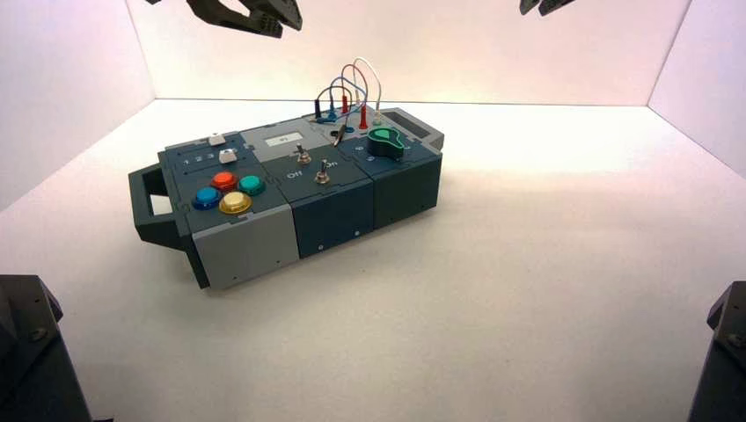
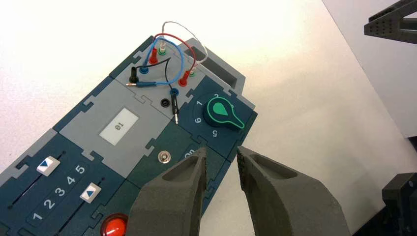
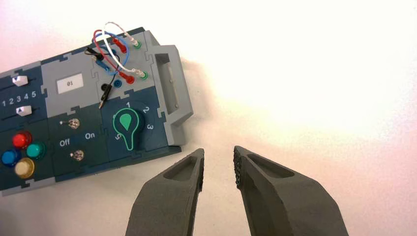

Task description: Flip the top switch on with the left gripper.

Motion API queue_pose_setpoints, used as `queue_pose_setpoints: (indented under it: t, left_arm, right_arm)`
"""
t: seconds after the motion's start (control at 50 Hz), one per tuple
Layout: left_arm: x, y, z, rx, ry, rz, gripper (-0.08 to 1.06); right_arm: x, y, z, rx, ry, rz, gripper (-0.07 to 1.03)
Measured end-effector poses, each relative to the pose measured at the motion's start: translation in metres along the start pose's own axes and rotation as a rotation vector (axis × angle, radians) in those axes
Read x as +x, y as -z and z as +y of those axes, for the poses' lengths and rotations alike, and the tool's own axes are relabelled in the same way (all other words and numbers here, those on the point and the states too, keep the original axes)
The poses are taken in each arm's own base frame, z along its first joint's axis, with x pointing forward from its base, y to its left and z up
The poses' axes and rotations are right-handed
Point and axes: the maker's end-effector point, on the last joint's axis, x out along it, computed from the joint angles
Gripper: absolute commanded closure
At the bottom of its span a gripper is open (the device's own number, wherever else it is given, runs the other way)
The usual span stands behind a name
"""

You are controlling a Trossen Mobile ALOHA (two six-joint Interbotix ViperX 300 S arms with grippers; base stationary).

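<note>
The top switch (image 1: 302,157) is a tiny silver toggle on the box's dark blue middle panel, just in front of the grey display. It also shows as the top switch (image 2: 164,157) and again as the top switch (image 3: 74,123), where its lever leans toward the "Off" side. Its twin (image 1: 323,173) sits closer to the front, by the "Off" and "On" lettering. My left gripper (image 1: 264,22) hangs high above the box's back left, open and holding nothing. In its wrist view the left gripper (image 2: 221,157) hovers over the box's edge near the knob. My right gripper (image 1: 538,7) waits high at the back right; the right gripper (image 3: 219,156) is open and empty.
The box (image 1: 255,246) stands turned on the white floor, handle (image 1: 151,204) at the left. It carries coloured buttons (image 1: 227,192), two white sliders (image 2: 46,165), a green knob (image 1: 384,141) and looped wires (image 1: 352,88). White walls close the back and sides. Arm bases (image 1: 31,352) fill the near corners.
</note>
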Motion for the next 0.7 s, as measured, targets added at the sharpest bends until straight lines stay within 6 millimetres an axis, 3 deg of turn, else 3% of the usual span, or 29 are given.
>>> queue_pose_setpoints:
  t: [0.7]
  left_arm:
    - [-0.0004,-0.0003,-0.0001,0.000,0.000,-0.001,0.62]
  right_arm:
    - [0.0022,0.0068,-0.0002,0.001,0.000,0.015,0.62]
